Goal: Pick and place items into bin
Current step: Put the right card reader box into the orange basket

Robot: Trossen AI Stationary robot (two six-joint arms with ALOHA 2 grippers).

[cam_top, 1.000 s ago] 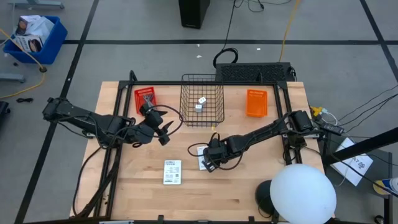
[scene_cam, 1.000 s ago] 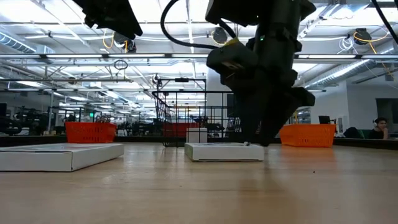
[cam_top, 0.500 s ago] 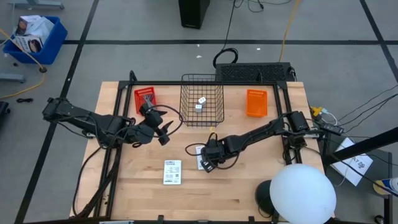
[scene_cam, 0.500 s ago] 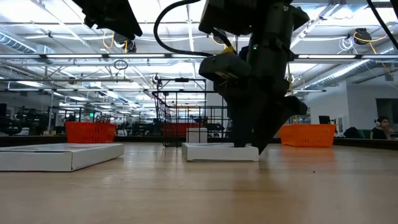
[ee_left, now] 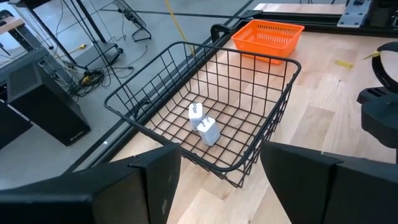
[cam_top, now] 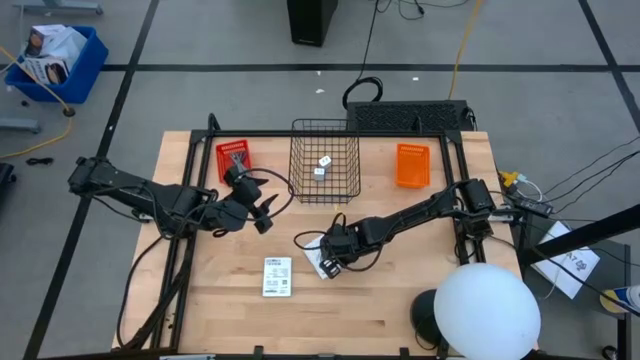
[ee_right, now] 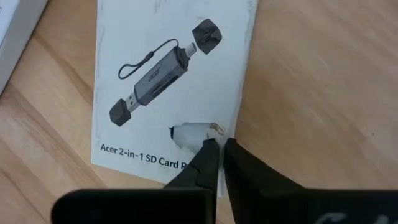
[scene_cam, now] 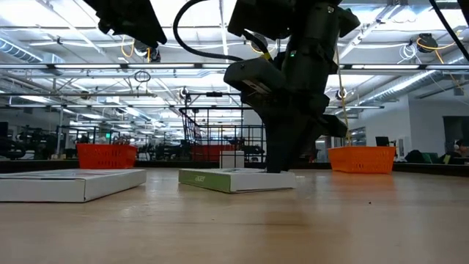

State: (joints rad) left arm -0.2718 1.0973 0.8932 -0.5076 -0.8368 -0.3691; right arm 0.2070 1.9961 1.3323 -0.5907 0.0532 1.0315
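Now that your right claw (ee_right: 216, 151) has snapped shut on the edge of the white packet (cam_top: 322, 262), the packet has twisted but still lies flat on the tabletop (cam_top: 400, 300), at 6 o'clock from the wire bin (cam_top: 325, 160). The left claw (cam_top: 265, 212) hovers open, at 9 o'clock.

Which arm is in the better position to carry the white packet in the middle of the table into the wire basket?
The right. The right gripper is shut on the edge of the white packet. The left gripper hangs open above the table, apart from it, facing the wire basket.
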